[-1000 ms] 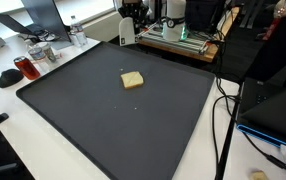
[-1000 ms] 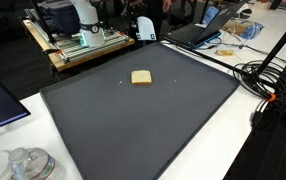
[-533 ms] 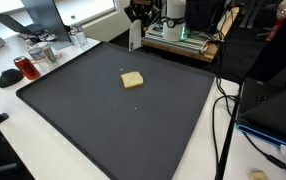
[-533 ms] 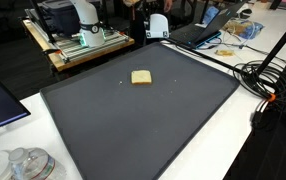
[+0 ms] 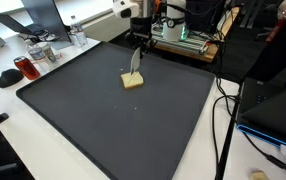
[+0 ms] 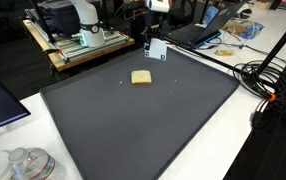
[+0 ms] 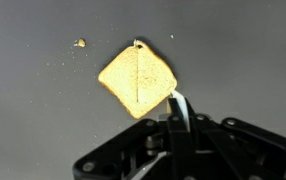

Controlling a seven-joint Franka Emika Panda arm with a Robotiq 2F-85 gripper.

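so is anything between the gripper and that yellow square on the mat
Nothing lying on the mat blocks it. Only the thin white piece hanging from the gripper itself sits between it and the yellow square; a crumb lies aside.

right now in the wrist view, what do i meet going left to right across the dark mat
small tan crumb -> square golden toast-like slice -> thin white flat piece, seen edge-on and gripped in the black pincer
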